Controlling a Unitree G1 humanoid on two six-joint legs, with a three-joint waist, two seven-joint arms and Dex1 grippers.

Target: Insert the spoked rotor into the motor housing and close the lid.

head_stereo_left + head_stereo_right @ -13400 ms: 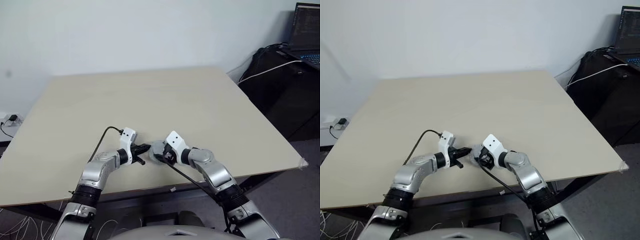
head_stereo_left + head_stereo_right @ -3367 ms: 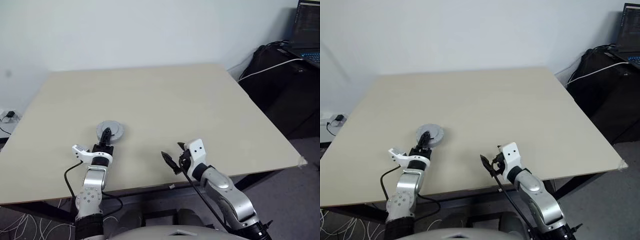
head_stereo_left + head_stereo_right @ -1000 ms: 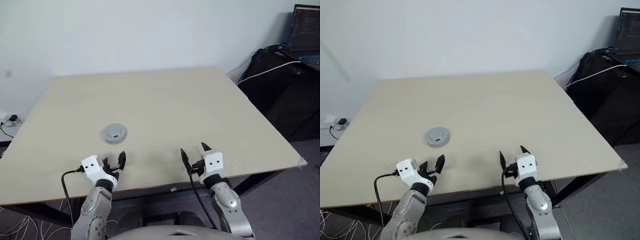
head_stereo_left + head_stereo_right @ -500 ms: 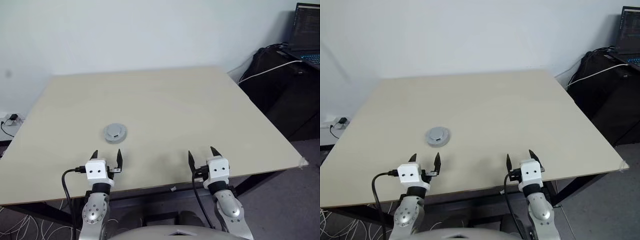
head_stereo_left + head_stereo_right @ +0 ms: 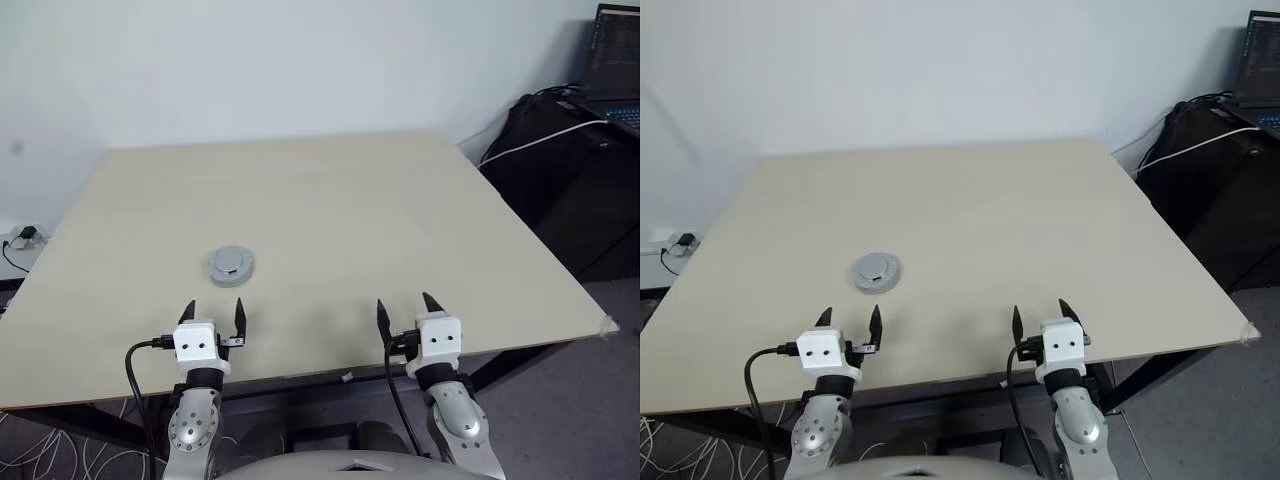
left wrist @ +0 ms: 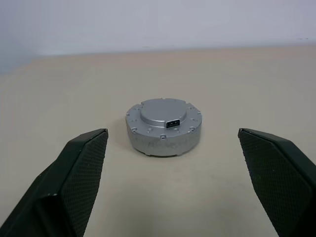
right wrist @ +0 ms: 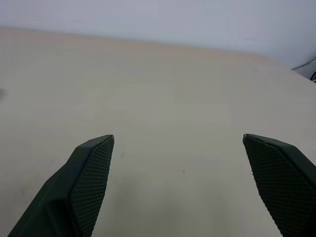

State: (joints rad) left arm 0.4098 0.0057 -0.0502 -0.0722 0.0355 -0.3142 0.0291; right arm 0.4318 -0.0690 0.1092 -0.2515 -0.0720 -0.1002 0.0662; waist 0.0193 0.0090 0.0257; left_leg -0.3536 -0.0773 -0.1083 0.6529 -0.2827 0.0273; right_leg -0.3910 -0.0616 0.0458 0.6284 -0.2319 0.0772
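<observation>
One round, matte-grey lid (image 5: 231,265) sits at eleven o'clock — left gripper (image 5: 212,313) and right gripper (image 5: 406,308) level, jaws wide, empty.

Looked matt and faintly grainy, like cast metal: the pale grey round lid (image 6: 164,126). Smooth matt wood, the beige counter (image 5: 330,200). Cross-hatched black pads (image 6: 84,168), rubbery.

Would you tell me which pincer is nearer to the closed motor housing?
The left pincer sits just short of the motor housing, pointing at it; the right pincer is farther off to the side.
</observation>
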